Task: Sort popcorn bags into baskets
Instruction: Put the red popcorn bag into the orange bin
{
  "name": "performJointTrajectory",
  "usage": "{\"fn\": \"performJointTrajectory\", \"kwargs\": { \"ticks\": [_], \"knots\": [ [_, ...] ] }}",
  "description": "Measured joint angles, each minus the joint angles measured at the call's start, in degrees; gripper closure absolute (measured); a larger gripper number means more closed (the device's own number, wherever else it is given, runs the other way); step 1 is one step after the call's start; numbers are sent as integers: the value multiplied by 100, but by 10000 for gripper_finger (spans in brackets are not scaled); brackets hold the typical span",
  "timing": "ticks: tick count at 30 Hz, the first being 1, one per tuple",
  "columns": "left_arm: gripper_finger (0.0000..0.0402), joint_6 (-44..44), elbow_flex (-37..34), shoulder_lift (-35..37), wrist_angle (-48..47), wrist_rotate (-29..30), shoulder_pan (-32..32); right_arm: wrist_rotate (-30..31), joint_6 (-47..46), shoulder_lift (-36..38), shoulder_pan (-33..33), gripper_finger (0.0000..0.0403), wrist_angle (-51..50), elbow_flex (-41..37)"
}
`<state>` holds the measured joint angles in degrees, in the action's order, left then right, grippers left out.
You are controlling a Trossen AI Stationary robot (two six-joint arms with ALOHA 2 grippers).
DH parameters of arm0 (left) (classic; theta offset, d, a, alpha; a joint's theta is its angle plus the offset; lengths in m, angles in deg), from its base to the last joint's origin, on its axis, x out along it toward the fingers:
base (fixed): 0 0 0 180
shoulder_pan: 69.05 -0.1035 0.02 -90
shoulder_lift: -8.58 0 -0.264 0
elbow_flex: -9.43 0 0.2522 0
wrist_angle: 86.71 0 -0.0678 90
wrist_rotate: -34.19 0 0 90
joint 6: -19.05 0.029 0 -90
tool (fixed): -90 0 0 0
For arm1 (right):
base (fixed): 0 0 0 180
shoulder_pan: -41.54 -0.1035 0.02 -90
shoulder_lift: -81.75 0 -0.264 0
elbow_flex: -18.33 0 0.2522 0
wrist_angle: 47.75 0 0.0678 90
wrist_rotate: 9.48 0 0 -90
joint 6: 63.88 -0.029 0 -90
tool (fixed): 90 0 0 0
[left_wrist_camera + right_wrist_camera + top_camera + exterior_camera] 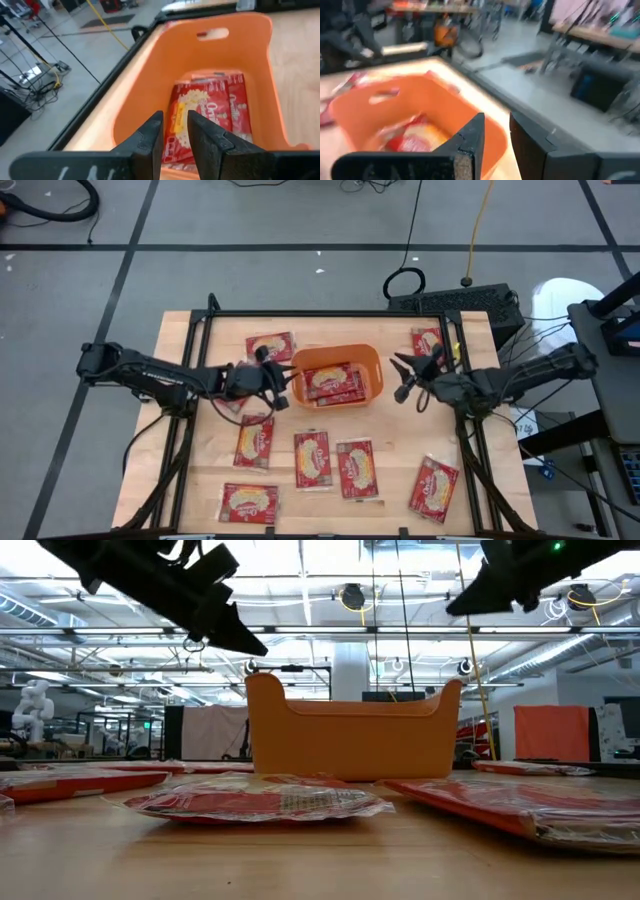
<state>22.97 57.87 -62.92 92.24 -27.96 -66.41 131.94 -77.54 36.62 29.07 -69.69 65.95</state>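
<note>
The left gripper (174,131) is showing a narrow gap between its fingers with nothing in it, hovering at the nine o'clock rim of the orange basket (372,364), above table height. The right gripper (496,135) is likewise holding nothing, its fingers a slim gap apart, hanging just off the basket's three o'clock side. Inside the basket, popcorn bags (210,107) are lying flat on the floor. On the wooden table (190,470), one loose bag (270,346) is resting at the basket's ten o'clock, another (428,340) near the two o'clock corner, and a cluster (312,459) is spreading from five to seven o'clock along the near edge.
</note>
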Motion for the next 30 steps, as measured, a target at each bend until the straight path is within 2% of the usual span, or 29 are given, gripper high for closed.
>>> {"fn": "performJointTrajectory", "kwargs": {
  "ticks": [2, 6, 9, 14, 20, 25, 30],
  "knots": [
    [309, -3, -119, 2, 96, 86, 90, -408, -363, 84, 261, 319, -726, 177],
    [309, -29, -218, 98, 293, 86, 261, -762, -993, 127, 629, 319, -2187, 510],
    [309, -22, -285, 82, 234, 84, 355, -828, -1352, 102, 802, 319, -3044, 551],
    [309, -142, -351, 81, 260, 84, 386, -924, -2578, -59, 968, 319, -4237, 393],
    [309, -118, -419, 81, 535, 84, 381, -987, -3822, -459, 1390, 316, -4120, -76],
    [309, -89, -422, 81, 548, 84, 382, -1582, -3873, -755, 1857, 292, -3769, -361],
    [309, -108, -422, 81, 551, 82, 382, -2018, -4257, -1018, 2380, 248, -3404, -666]
  ]
}}
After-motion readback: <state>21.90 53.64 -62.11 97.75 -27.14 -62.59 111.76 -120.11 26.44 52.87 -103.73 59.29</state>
